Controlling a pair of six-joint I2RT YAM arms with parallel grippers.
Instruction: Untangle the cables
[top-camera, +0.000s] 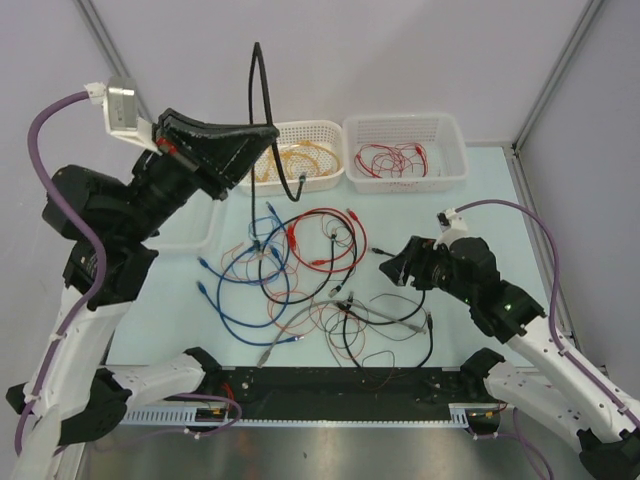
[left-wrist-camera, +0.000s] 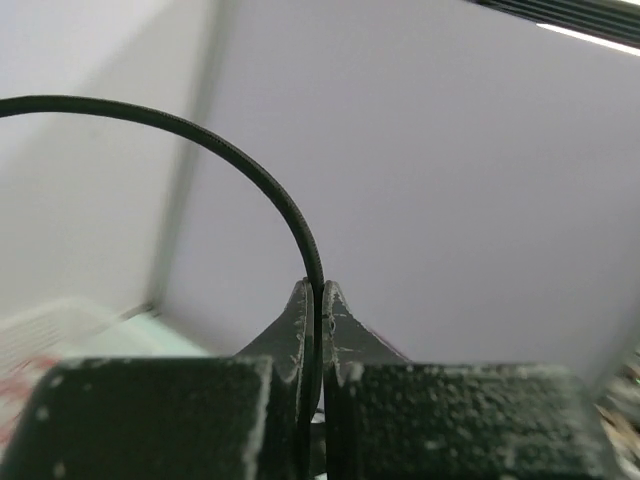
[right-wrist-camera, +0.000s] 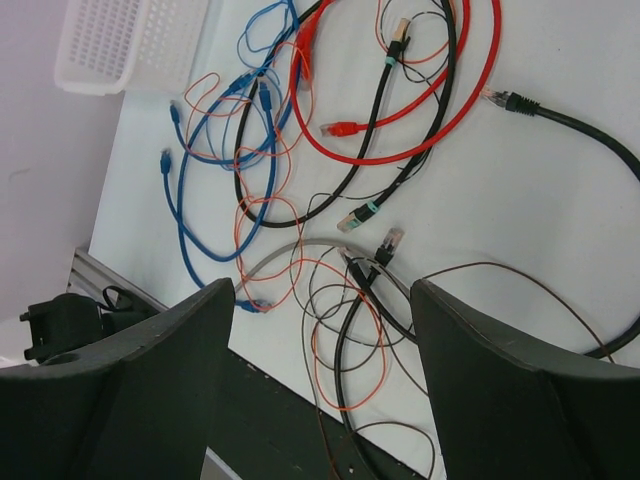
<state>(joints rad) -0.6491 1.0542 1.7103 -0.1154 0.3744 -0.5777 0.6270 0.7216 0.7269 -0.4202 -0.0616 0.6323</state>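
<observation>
Pinching a black cable (top-camera: 258, 65) above a basket (top-camera: 318, 125), left fingers (left-wrist-camera: 295, 330); right fingers (right-wrist-camera: 520, 380) spread

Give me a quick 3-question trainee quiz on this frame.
1. True or false: the right hand is shut on a red cable.
2. Which colour of cable is pinched in the left hand? A blue, B black, C grey.
3. Fill in: the far-right basket holds ___ cables.

Key:
1. False. It is open and holds nothing.
2. B. It holds the black cable, lifted off the table.
3. Red. The red cables lie inside.
</observation>
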